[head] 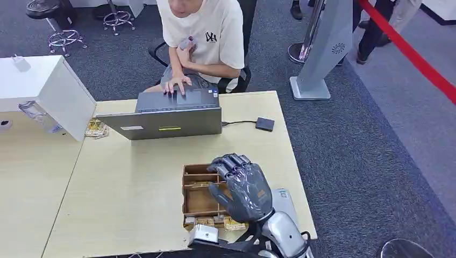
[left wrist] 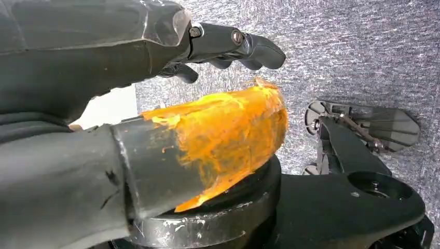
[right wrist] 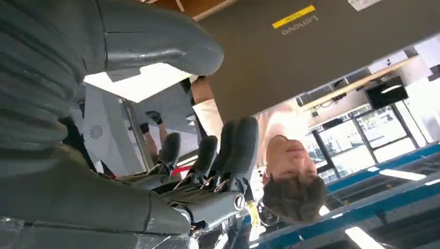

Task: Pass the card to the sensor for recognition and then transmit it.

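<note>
Hovering hand: right hand (head: pixel 240 185) hangs over the wooden box (head: pixel 197 200) near the table's (head: pixel 129 183) front edge, fingers curled downward, grasping nothing visible.
Left hand: left hand (left wrist: pixel 155 78) released, over grey carpet.
Cards: cards (head: pixel 215 221) lie along the box's front.
Sensor: black sensor (head: pixel 264 124) beside the laptop (head: pixel 166 119).

The laptop (right wrist: pixel 321 57) lid carries the brand "Lenovo", seen in the right wrist view upside down in pale letters just beside a yellow sticker (right wrist: pixel 293 16) whose print is too small to read. In the head view the same lid (head: pixel 166 123) shows that yellow strip and a pale label, both illegible. The seated person's T-shirt (head: pixel 211 37) bears a small dark chest logo whose letters cannot be made out. The grey floor stand (head: pixel 338 48) carries a round swirl emblem, without readable words.
</note>
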{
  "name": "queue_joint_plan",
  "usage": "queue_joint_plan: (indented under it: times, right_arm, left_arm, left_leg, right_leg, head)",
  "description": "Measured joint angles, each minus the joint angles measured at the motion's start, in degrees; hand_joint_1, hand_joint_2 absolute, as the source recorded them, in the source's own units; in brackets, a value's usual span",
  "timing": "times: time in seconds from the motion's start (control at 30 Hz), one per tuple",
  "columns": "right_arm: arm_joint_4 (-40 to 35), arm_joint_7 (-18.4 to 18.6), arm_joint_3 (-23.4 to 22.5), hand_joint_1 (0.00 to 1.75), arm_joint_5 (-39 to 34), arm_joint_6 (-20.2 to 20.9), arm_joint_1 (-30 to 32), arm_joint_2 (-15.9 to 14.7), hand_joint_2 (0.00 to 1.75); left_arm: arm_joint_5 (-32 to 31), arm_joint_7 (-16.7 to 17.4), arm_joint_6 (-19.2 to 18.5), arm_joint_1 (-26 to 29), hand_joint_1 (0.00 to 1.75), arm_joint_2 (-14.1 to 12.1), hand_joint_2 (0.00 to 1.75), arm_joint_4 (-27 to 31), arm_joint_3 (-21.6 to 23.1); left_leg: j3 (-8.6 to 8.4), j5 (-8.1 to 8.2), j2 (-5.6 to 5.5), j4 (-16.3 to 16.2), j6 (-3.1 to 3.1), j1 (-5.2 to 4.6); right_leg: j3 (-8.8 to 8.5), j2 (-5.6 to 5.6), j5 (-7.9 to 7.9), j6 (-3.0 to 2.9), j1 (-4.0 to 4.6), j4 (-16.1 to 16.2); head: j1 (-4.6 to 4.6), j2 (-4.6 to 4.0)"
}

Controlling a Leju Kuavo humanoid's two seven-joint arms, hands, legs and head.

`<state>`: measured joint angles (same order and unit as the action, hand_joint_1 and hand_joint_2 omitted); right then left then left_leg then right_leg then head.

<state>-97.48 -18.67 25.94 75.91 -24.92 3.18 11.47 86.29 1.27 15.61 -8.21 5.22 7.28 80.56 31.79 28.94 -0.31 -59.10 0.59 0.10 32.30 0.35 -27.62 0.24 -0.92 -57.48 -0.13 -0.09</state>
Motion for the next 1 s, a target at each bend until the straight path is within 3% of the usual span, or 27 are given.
queue_joint_plan:
  times: [0.4, 0.43, 0.5, 0.53, 0.57, 1.0]
  right_arm:
    - [3.6, 0.6, -1.4, 0.86, 0.0, -0.1, 0.0, 0.0, 1.75]
    - [4.2, 0.7, -1.6, 1.08, -0.1, -0.2, 0.0, 0.0, 1.75]
    - [5.3, 0.7, -1.9, 1.08, -0.2, -0.2, 0.0, 0.0, 1.75]
    - [5.8, 0.7, -2.0, 0.91, -0.2, -0.2, 0.0, 0.0, 1.75]
    - [6.3, 0.8, -2.2, 0.87, -0.3, -0.2, 0.0, 0.1, 1.75]
    - [9.6, 1.2, -3.5, 0.93, -0.3, -0.5, 0.0, 0.4, 1.75]
  left_arm:
    - [0.0, 0.0, 0.0, 0.0, 0.00, 0.0, 0.00, -0.3, 0.0]
    - [0.0, 0.0, 0.0, 0.0, 0.00, 0.0, 0.00, -0.3, 0.0]
    - [0.0, 0.0, 0.0, 0.0, 0.00, 0.0, 0.00, -0.3, 0.0]
    - [0.0, 0.0, 0.0, 0.0, 0.00, 0.0, 0.00, -0.3, 0.0]
    - [0.0, 0.0, 0.0, 0.0, 0.00, 0.0, 0.00, -0.3, 0.0]
    - [0.0, 0.0, 0.0, 0.0, 0.00, 0.0, 0.00, -0.4, 0.0]
  left_leg:
    - [0.00, 0.00, 0.00, 0.0, 0.00, 0.00]
    - [0.00, 0.00, 0.00, 0.0, 0.00, 0.00]
    - [0.00, 0.00, 0.00, 0.0, 0.00, 0.00]
    - [0.00, 0.00, 0.00, 0.0, 0.00, 0.00]
    - [0.00, 0.00, 0.00, 0.0, 0.00, 0.00]
    - [0.00, 0.00, 0.00, 0.0, 0.00, 0.00]
  right_leg:
    - [0.00, 0.00, 0.00, 0.00, 0.00, 0.0]
    - [0.00, 0.00, 0.00, 0.00, 0.00, 0.0]
    - [0.00, 0.00, 0.00, 0.00, 0.00, 0.0]
    - [0.00, 0.00, 0.00, 0.00, 0.00, 0.0]
    - [0.00, 0.00, 0.00, 0.00, 0.00, 0.0]
    - [0.00, 0.00, 0.00, 0.00, 0.00, 0.0]
  head:
    - [0.00, 0.00]
    - [0.00, 0.00]
    - [0.00, 0.00]
    - [0.00, 0.00]
    - [0.00, 0.00]
    - [0.00, 0.00]
